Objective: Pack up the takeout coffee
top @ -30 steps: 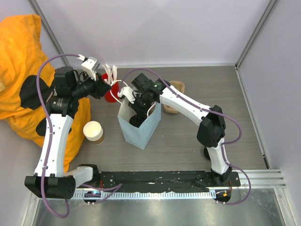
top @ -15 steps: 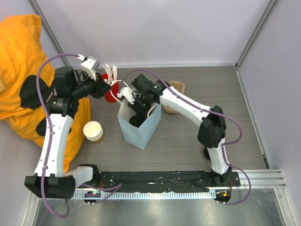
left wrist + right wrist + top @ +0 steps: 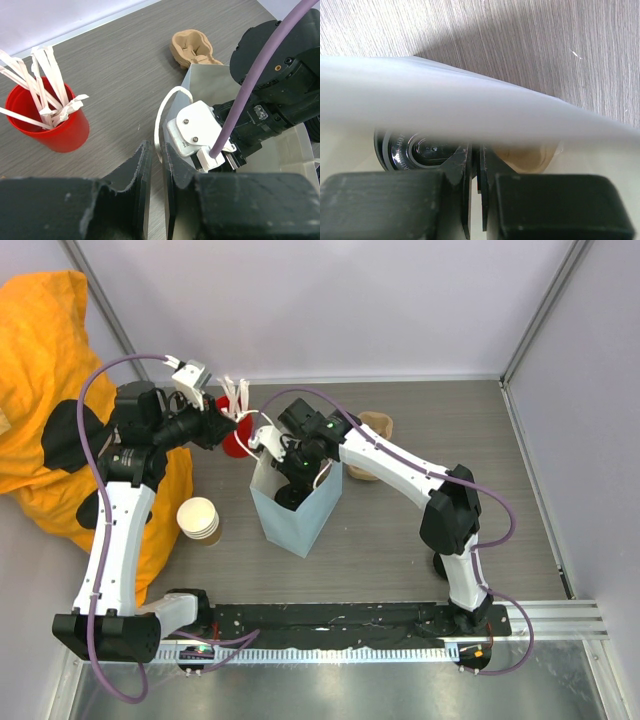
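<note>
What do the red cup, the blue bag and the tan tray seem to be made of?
The red cup: likely plastic, smooth sheen. The blue bag: matte paper, crisp folds. The tan tray: probably moulded pulp, dull lumpy surface.

I am seeing a pale blue bag (image 3: pixel 295 515), a grey wood-grain table (image 3: pixel 400 560) and a red cup (image 3: pixel 55 132) of white straws (image 3: pixel 47 90). The takeout coffee (image 3: pixel 420 150) is showing a glossy black lid.

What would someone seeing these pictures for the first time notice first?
A big orange cloth fills the left edge. Mid-table, the right hand reaches inside a pale blue paper bag, while the left hand pinches its white handle beside a red cup of wrapped straws.
</note>
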